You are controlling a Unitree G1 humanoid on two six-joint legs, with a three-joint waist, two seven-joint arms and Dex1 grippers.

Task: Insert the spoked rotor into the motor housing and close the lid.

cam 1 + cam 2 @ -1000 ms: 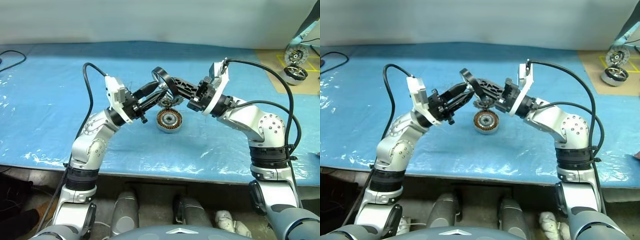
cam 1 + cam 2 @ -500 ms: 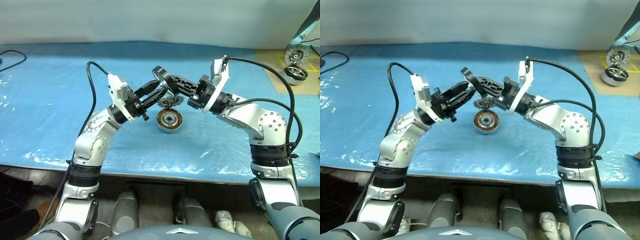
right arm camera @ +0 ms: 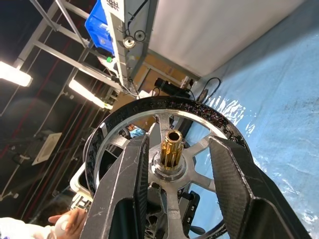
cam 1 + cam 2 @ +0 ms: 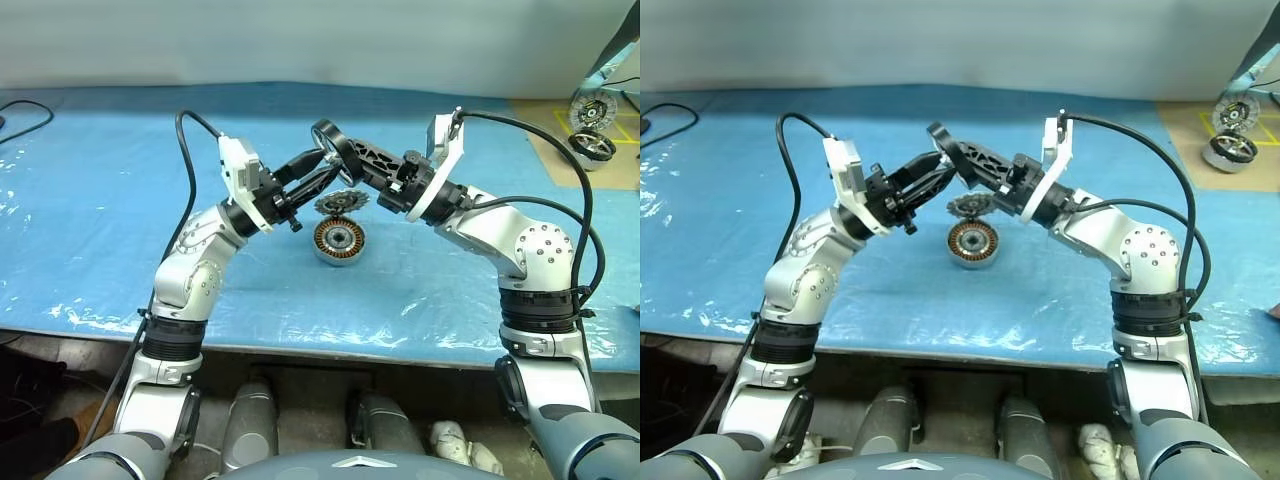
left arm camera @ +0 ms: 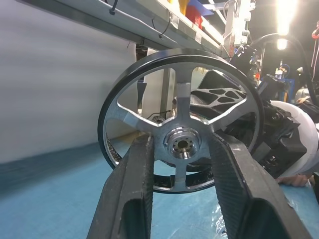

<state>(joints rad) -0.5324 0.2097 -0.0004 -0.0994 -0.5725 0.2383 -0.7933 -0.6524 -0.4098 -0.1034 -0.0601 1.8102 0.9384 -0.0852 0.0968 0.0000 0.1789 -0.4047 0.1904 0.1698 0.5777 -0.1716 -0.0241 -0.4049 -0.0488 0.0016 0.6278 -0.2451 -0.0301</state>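
Observation:
The spoked rotor (image 4: 322,135), a black ring with silver spokes, hangs in the air above the table's middle. My left gripper (image 5: 180,139) is shut on it, a finger on each side of the hub (image 5: 179,145). My right gripper (image 3: 180,141) faces it from the other side. It is open, its fingers standing apart around the brass shaft (image 3: 171,144). Below on the table sits the motor housing (image 4: 338,240), its copper windings showing. The finned grey lid (image 4: 342,202) lies just behind the housing.
A blue plastic sheet (image 4: 100,200) covers the table. Brown cardboard (image 4: 545,130) at the far right carries silver motors (image 4: 592,147). A black cable (image 4: 25,120) lies at the far left. A person's hand (image 3: 70,224) shows in the right wrist view.
My right gripper's fingers have spread apart and let go of the rotor. The rotor stays in my left gripper, at about the same spot above the housing.

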